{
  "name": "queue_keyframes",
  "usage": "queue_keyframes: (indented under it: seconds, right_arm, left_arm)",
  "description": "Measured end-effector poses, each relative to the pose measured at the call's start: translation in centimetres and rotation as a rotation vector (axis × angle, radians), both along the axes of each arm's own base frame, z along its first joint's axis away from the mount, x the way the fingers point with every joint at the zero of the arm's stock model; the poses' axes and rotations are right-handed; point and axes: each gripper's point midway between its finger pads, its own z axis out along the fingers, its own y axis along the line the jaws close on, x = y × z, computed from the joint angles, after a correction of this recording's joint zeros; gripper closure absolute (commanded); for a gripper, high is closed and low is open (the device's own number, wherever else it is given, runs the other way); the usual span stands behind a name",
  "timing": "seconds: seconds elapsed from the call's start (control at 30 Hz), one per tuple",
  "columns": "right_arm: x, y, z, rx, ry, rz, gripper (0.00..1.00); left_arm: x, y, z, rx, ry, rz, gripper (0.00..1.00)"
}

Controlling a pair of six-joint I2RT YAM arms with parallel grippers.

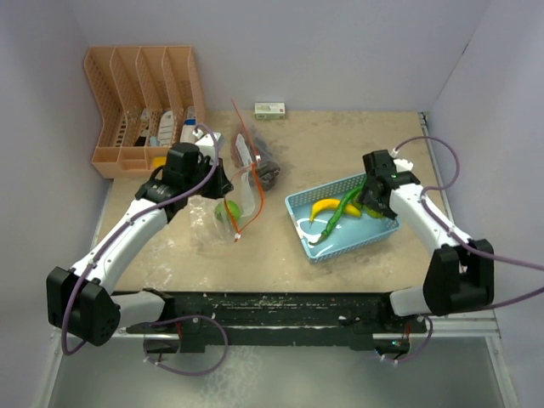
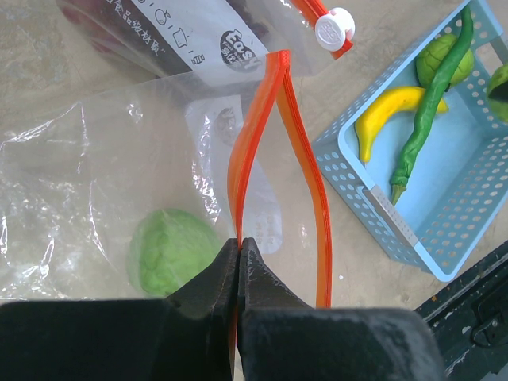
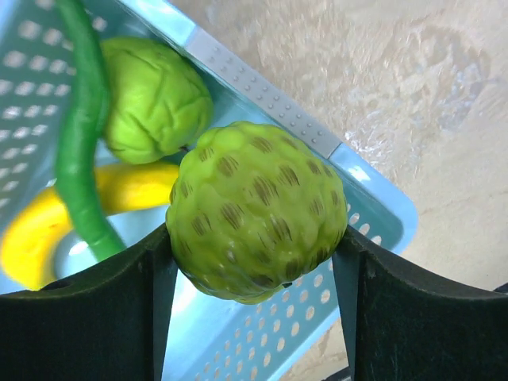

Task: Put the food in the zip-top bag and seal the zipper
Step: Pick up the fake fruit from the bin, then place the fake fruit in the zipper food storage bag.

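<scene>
My left gripper (image 2: 239, 246) is shut on the orange-red zipper (image 2: 248, 151) of the clear zip-top bag (image 2: 71, 167), holding its mouth open; it also shows in the top view (image 1: 223, 180). A round green fruit (image 2: 172, 250) lies inside the bag. My right gripper (image 3: 254, 254) is shut on a bumpy round green fruit (image 3: 258, 210) above the light-blue basket (image 3: 373, 186). In the basket lie another round green fruit (image 3: 151, 99), a yellow banana (image 3: 48, 230) and a long green pepper (image 3: 79, 135). In the top view the right gripper (image 1: 371, 197) sits over the basket's right end.
A second printed bag with dark food (image 1: 265, 167) lies behind the clear bag. An orange divided rack (image 1: 144, 106) stands at the back left. A small box (image 1: 270, 110) lies by the back wall. A black rail (image 1: 280, 310) runs along the near edge.
</scene>
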Motion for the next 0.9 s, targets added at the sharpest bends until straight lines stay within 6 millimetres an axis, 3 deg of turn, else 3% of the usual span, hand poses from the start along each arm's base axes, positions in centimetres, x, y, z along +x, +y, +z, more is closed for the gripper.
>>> queue_keyframes:
  seconds: [0.1, 0.2, 0.3, 0.37, 0.63, 0.8, 0.9]
  right_arm:
    - [0.7, 0.8, 2.9, 0.015, -0.076, 0.034, 0.59]
    - [2.1, 4.1, 7.1, 0.059, -0.201, 0.133, 0.63]
    - [3.2, 10.2, 11.5, 0.166, -0.341, 0.296, 0.65]
    - [3.5, 15.4, 13.8, 0.302, -0.432, 0.431, 0.66]
    - [1.2, 30.7, 16.0, 0.650, -0.528, 0.869, 0.67]
    - [-0.4, 36.5, 13.4, 0.752, -0.464, 1.031, 0.66]
    - [-0.8, 37.8, 10.8, 0.757, -0.401, 1.053, 0.66]
  left_arm:
    - [0.0, 0.0, 0.0, 0.000, 0.000, 0.000, 1.00]
    - [0.0, 0.0, 0.0, 0.001, 0.001, 0.000, 1.00]
    - [0.0, 0.0, -0.1, 0.001, 0.002, 0.000, 1.00]
    - [0.0, 0.0, -0.1, 0.002, 0.004, 0.000, 1.00]
    - [0.1, 0.0, -0.2, 0.002, 0.007, 0.000, 1.00]
    - [0.0, -0.1, -0.3, 0.000, 0.009, -0.004, 1.00]
    - [0.0, 0.1, -0.4, 0.009, 0.010, 0.005, 1.00]
